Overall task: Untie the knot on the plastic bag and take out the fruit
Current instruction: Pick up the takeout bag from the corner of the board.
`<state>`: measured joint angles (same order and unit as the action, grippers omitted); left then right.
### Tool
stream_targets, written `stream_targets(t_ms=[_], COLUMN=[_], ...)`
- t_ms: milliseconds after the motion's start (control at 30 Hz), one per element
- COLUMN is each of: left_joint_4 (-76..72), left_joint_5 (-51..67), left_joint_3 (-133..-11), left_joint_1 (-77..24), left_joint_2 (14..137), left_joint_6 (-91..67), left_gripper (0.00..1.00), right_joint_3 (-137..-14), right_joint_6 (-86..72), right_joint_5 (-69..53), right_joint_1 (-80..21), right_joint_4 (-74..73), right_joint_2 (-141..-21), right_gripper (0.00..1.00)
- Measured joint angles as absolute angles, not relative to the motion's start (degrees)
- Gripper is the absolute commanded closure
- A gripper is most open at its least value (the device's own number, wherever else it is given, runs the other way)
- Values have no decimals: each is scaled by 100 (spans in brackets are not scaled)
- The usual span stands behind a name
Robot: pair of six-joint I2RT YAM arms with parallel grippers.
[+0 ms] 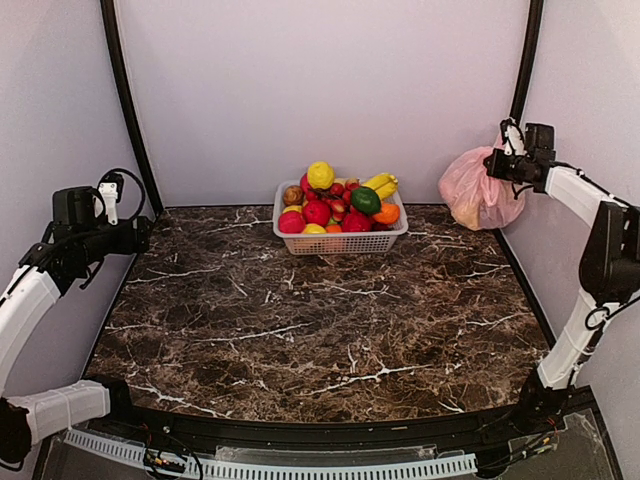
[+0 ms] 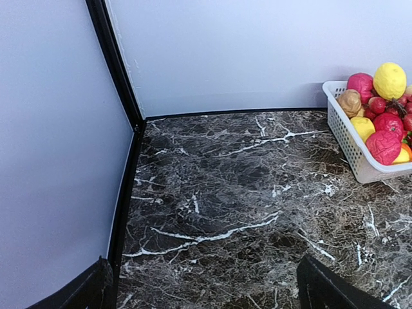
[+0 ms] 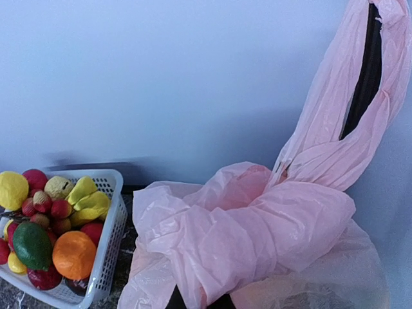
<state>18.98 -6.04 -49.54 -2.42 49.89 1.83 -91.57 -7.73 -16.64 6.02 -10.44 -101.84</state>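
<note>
The pink plastic bag (image 1: 482,190) hangs at the back right corner, lifted off the table. My right gripper (image 1: 498,163) is shut on the film at its top. In the right wrist view the knot (image 3: 257,238) is a thick twisted bunch lying across the gripper (image 3: 199,300), whose fingers are almost wholly hidden under the film. One handle loop (image 3: 360,96) stretches up to the right. A yellowish fruit (image 1: 467,213) shows faintly through the bag's bottom. My left gripper (image 1: 138,236) hovers at the far left, open, with only bare marble between its fingers (image 2: 325,290).
A white basket (image 1: 340,243) heaped with toy fruit stands at the back centre, just left of the bag (image 3: 106,251). Pale walls and black frame posts (image 1: 128,100) close in the dark marble table (image 1: 320,330) on three sides.
</note>
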Motion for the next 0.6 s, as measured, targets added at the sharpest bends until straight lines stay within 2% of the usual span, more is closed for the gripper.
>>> stream_targets(t_ms=[333,600], left_joint_4=[1894,1804], left_joint_5=[198,1092], left_joint_3=[-4945,-4945], left_joint_1=[-242,-283], left_joint_2=[4943,5037], left_joint_6=[-49,-220], left_gripper=[1,5], right_joint_3=[-7078,-6329], right_joint_6=[-991,-1100], right_joint_5=[-2008,-2742], right_joint_1=[82,-552], right_joint_4=[-773,-740], right_joint_2=[-8058,-6788], right_gripper=[100,100])
